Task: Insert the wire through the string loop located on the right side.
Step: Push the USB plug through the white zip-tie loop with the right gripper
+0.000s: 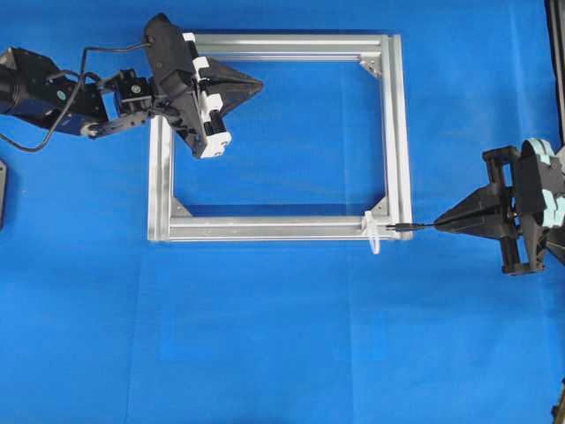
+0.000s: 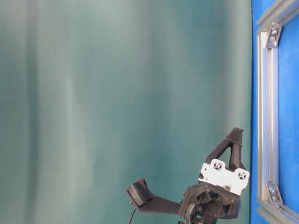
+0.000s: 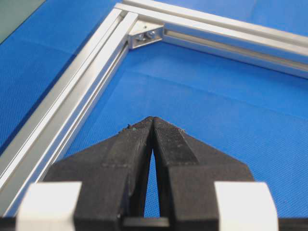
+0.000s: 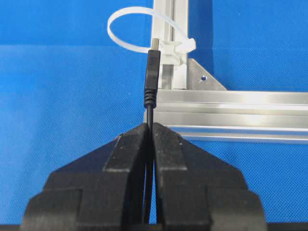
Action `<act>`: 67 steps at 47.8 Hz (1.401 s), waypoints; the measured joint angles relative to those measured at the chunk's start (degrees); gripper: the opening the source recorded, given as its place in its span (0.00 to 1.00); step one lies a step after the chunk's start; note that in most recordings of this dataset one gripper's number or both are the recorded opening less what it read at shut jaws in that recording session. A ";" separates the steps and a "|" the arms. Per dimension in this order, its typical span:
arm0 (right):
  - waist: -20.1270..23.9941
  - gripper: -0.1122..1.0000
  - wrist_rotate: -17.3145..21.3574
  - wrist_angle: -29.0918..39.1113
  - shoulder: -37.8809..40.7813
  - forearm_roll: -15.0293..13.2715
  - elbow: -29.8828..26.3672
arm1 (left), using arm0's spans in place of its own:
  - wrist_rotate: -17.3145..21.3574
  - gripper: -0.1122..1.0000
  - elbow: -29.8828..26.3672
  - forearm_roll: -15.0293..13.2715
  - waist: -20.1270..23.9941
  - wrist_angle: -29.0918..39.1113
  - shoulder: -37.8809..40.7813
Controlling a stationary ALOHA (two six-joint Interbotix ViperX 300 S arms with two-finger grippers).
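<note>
The wire [image 4: 152, 72] is a thin black cable ending in a dark plug with a metal tip. My right gripper [image 4: 149, 126] is shut on the cable just behind the plug. The plug points at the string loop [image 4: 109, 29], a whitish band standing up from the frame's corner. From overhead the plug [image 1: 406, 228] lies just right of the string loop [image 1: 374, 237], with a small gap between them, and my right gripper [image 1: 439, 226] is further right. My left gripper [image 1: 260, 86] is shut on nothing over the frame's upper left part, as the left wrist view [image 3: 153, 119] also shows.
A silver aluminium frame [image 1: 397, 132] lies flat on the blue cloth, with triangular brackets in its corners. One of its bars [image 4: 240, 110] runs just under the plug. The table-level view shows the left gripper [image 2: 236, 133] beside the frame [image 2: 268, 116].
</note>
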 measured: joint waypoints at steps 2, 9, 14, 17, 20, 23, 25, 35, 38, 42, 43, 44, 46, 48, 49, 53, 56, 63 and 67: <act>0.00 0.07 0.00 0.00 0.00 0.00 0.00 | 0.00 0.10 0.00 0.00 0.00 0.09 0.00; 0.00 0.07 0.00 0.00 0.18 0.00 0.00 | 0.00 0.10 -0.09 0.00 0.00 0.09 0.00; 0.00 0.07 0.00 0.00 0.26 0.00 0.00 | 0.00 0.10 0.00 0.00 0.00 0.09 0.00; -0.09 0.07 0.00 0.00 0.44 0.09 0.00 | 0.00 0.10 -0.09 0.00 0.00 0.00 0.00; 0.00 0.07 0.00 0.00 0.53 0.00 0.00 | 0.00 0.10 0.00 0.00 0.00 0.09 0.09; 0.00 0.07 0.00 -0.18 0.62 0.00 0.00 | 0.00 0.10 -0.09 0.00 0.00 0.00 0.09; 0.00 0.07 0.00 -0.26 0.70 0.09 0.00 | 0.00 0.10 -0.09 0.00 0.00 0.09 0.00; 0.00 0.07 0.00 -0.53 0.97 0.00 0.00 | 0.00 0.10 0.00 0.00 0.00 0.09 0.00; -0.09 0.07 0.00 -0.53 0.97 0.00 0.00 | 0.00 0.10 0.00 0.00 0.00 0.00 0.00; 0.00 0.07 0.00 -0.62 0.97 0.09 0.00 | 0.00 0.10 0.00 0.00 0.00 0.09 0.00; 0.00 0.07 0.00 -0.62 0.97 0.00 0.00 | 0.00 0.10 -0.09 0.00 0.00 0.09 0.09; 0.00 0.07 0.00 -0.70 0.97 0.00 0.00 | 0.00 0.10 0.00 0.00 0.00 0.09 0.00; 0.00 0.07 0.00 -0.79 0.97 0.00 0.00 | 0.00 0.10 0.00 0.00 0.00 0.00 0.00; 0.00 0.07 0.00 -0.79 0.97 0.00 0.00 | 0.00 0.10 0.00 -0.09 0.00 0.09 0.00; 0.00 0.07 0.00 -0.79 0.97 0.00 0.00 | 0.00 0.10 0.00 0.00 0.00 0.09 0.00; 0.00 0.07 0.00 -1.05 0.97 0.00 0.00 | 0.00 0.10 0.00 0.00 0.00 0.09 0.00; 0.00 0.07 0.00 -1.49 1.05 0.00 0.00 | 0.00 0.10 0.00 0.00 0.00 0.09 0.00; -0.09 0.07 0.09 -3.87 2.46 0.00 0.00 | 0.00 0.10 -0.09 0.00 0.00 0.09 0.00; 0.00 0.07 0.09 -5.98 4.66 0.00 -0.09 | 0.00 0.10 0.00 0.00 0.00 0.00 0.00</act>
